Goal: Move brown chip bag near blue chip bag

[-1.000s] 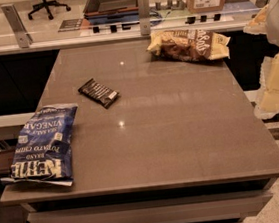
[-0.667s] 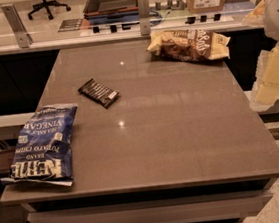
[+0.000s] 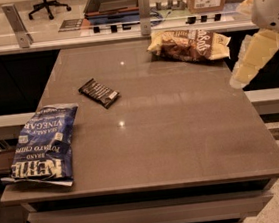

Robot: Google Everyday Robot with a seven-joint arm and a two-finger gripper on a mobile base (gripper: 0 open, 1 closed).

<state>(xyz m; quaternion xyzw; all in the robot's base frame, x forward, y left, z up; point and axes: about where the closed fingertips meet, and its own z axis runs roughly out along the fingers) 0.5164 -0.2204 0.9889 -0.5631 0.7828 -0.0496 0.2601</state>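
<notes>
1. Across the middle of the camera view stretches the grey-brown table [image 3: 182, 129]. It carries all three packets.
2. At the table's near left corner lies the blue chip bag [image 3: 43, 147], flat, with its lower edge hanging slightly over the rim.
3. At the far right, close to the back edge, lies the brown chip bag [image 3: 187, 45], well apart from the blue one on the opposite diagonal.
   - It looks light, puffed and crinkly, so I judge it soft and likely to give under pressure.
   - Its foil skin is probably slick, and the chips inside are fragile.
   - The best hold is likely a pinch across a raised fold or a pale yellow end seam, gentle enough not to crush the contents.
4. Off the table's right edge hangs the gripper [image 3: 247, 66], a pale shape below the white arm [image 3: 273, 0]. It is just beside the brown bag's right end and not touching it. It is wide open, and it holds nothing that I can see.
5. Between the two bags, nearer the left, lies a small black snack packet [image 3: 99, 92], flat on the surface.
6. Against a second ago, the gripper sits further left, closer to the brown bag. Both bags and the black packet lie where they did.
</notes>
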